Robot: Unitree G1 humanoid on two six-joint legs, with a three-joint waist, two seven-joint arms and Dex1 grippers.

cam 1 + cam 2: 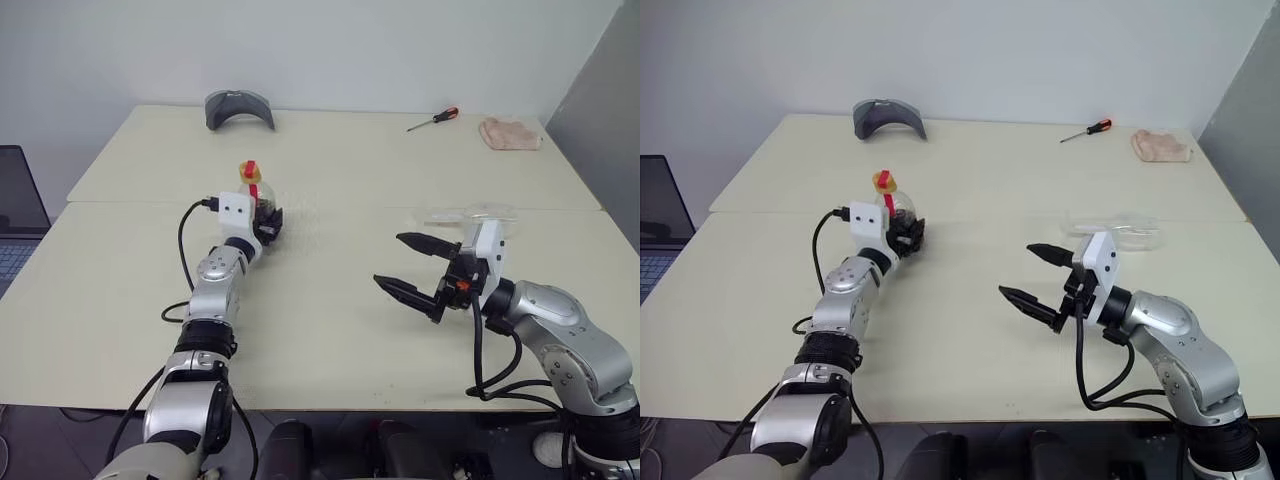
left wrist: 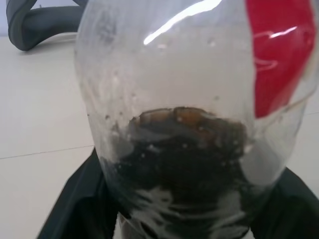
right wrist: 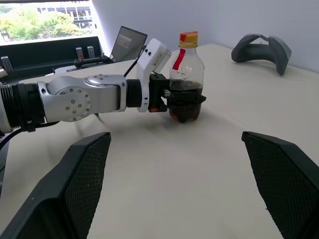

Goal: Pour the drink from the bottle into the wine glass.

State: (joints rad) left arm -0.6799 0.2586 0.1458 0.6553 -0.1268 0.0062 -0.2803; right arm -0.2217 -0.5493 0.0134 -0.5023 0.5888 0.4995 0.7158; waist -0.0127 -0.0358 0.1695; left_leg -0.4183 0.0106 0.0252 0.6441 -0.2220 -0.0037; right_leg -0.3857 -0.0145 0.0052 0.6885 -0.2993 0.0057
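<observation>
The small clear bottle [image 3: 185,69], with a yellow cap and a red label strip, stands upright on the cream table [image 1: 330,330] left of centre. The dark drink [image 2: 184,169] fills its lower part. My left gripper [image 1: 269,222] reaches level at it, its black fingers [image 3: 197,99] closed around the bottle's lower body. Right of centre my right gripper [image 1: 389,259] hovers open with nothing between its fingers, pointing toward the bottle. Just beyond that hand the wine glass [image 1: 1118,226] shows as a faint clear shape low on the table, partly hidden by the gripper's body.
A grey curved headset-like object [image 1: 238,106] sits at the far edge. A red-handled screwdriver [image 1: 433,119] and a pinkish cloth [image 1: 510,133] lie at the back right. A laptop [image 1: 18,205] stands off the table's left. A seam joins the two tabletops.
</observation>
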